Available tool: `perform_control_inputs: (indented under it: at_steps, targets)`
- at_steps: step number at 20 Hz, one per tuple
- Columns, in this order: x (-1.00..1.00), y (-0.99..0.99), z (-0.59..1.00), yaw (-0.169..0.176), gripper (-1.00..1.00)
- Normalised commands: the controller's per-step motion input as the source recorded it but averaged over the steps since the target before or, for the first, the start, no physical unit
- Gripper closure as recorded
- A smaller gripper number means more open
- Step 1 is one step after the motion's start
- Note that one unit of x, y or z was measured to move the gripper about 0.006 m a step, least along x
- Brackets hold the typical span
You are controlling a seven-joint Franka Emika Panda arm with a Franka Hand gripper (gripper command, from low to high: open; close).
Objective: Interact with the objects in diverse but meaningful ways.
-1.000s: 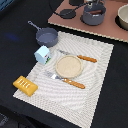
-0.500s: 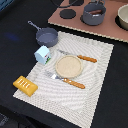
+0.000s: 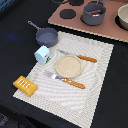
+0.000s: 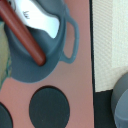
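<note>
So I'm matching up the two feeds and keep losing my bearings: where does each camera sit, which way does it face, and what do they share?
Exterior view: raised, angled down across the woven beige placemat, round tan plate and grey long-handled pan; no robot part shows.
Wrist view: directly above, facing straight down into the dark grey two-handled pot on the reddish-brown stovetop board; no gripper visible.
Shared: the pot holding the red-brown sausage and silver fish, plus the black burner discs.

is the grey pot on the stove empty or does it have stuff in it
Not empty. The wrist view shows the grey pot holding a red-brown sausage and a silver fish, both lying inside its rim.
</note>
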Motion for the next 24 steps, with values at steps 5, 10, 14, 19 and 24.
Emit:
perform_control_inputs:
  at_steps: [5, 10, 14, 19, 24]
  targets:
    - [0.01, -0.43, -0.16, 0.0, -1.0]
    - [-0.22, -0.58, -0.19, -0.002, -1.0]
    - [-0.54, -0.63, -0.16, -0.02, -1.0]
    - [-0.57, -0.66, -0.22, -0.026, -1.0]
    - [-0.55, -0.67, -0.24, -0.03, -1.0]
